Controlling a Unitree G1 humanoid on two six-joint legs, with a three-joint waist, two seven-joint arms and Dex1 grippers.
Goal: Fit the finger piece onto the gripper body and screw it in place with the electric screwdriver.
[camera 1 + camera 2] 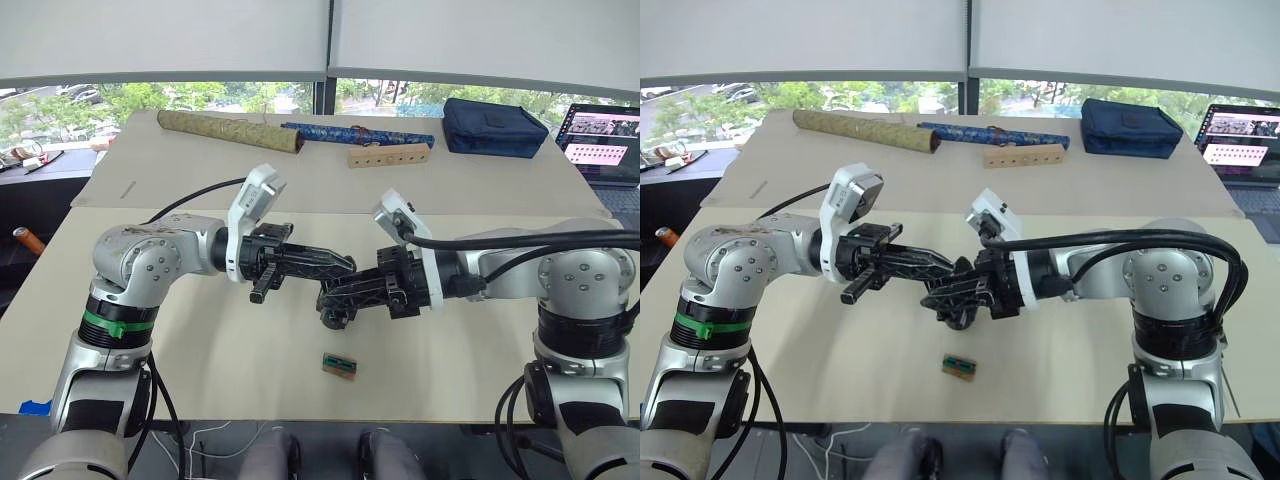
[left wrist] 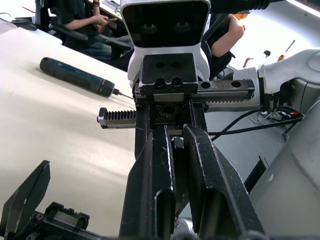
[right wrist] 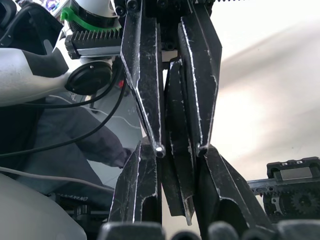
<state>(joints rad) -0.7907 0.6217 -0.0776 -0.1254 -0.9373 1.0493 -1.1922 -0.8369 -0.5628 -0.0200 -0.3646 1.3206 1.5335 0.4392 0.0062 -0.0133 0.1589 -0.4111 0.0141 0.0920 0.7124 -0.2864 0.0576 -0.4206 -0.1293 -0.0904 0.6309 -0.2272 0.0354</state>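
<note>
My left gripper (image 1: 345, 266) and right gripper (image 1: 326, 298) meet tip to tip over the middle of the table. In the right wrist view a slim black pointed finger piece (image 3: 176, 150) stands between both pairs of fingers, and each pair is shut on it. The gripper body (image 1: 336, 316), a small black block with a round base, sits just under the fingertips; I cannot tell whether it touches them. In the left wrist view the electric screwdriver (image 2: 75, 75), a dark cylinder with a thin bit, lies on the table to the left of the right arm.
A small wooden block with a green top (image 1: 340, 366) lies near the front edge. At the back are a gold rolled tube (image 1: 230, 131), a blue rolled tube (image 1: 355, 132), a wooden strip with holes (image 1: 388, 157), a navy bag (image 1: 494, 127) and a laptop (image 1: 605, 145).
</note>
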